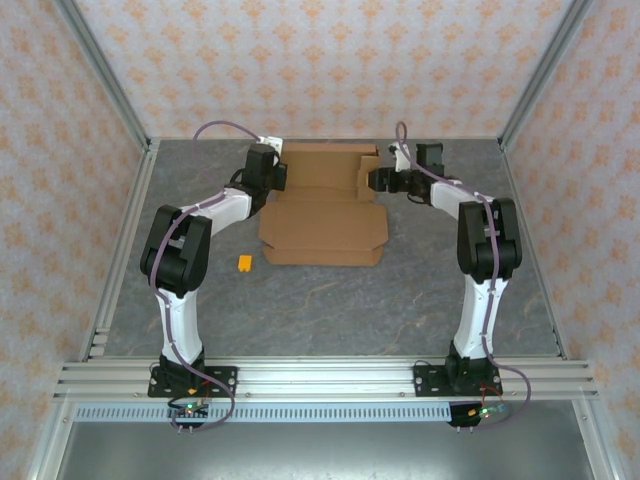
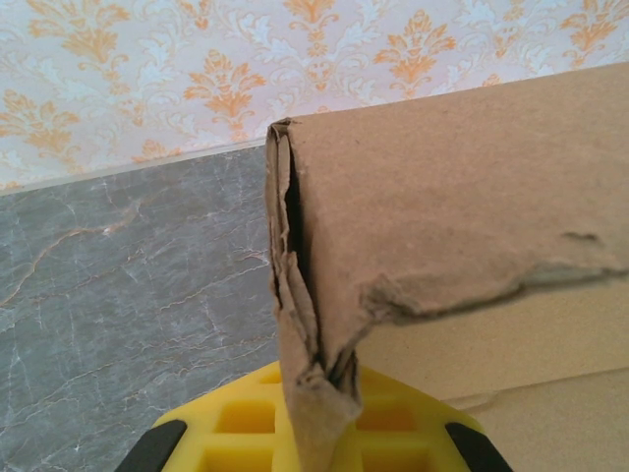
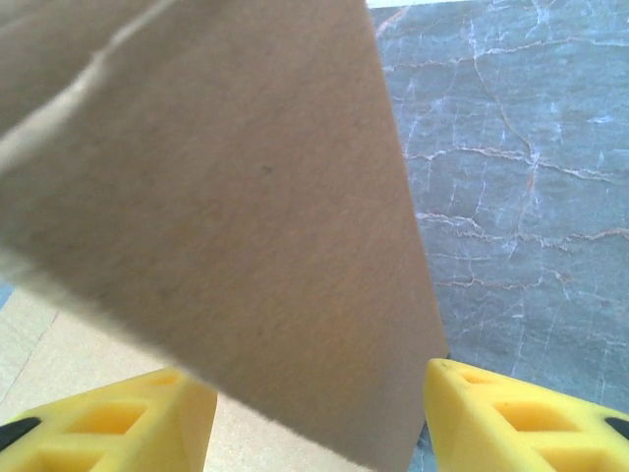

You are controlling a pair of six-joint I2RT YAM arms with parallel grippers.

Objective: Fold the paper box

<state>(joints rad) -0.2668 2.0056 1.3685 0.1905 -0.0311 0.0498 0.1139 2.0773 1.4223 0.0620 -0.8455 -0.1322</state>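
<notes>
From above, the creased brown box (image 1: 322,215) lies part-folded at upper centre of the grey table (image 1: 330,300), its rear wall raised, with an orange piece (image 1: 245,263) to its lower left; at lower centre of the left wrist view, the left gripper (image 2: 319,418) pinches its ragged corner tight; along the bottom of the right wrist view, the right gripper (image 3: 319,403) has its fingers wide apart astride the cardboard

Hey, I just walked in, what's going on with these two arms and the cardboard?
Two robot arms are folding a brown paper box, which is mostly a flat sheet on the grey table. The left gripper is clamped shut on a creased corner at the sheet's far left. The right gripper is at the far right flap, its yellow fingers spread apart with cardboard between them, not pinching it. A small orange piece lies loose beside the sheet.
</notes>
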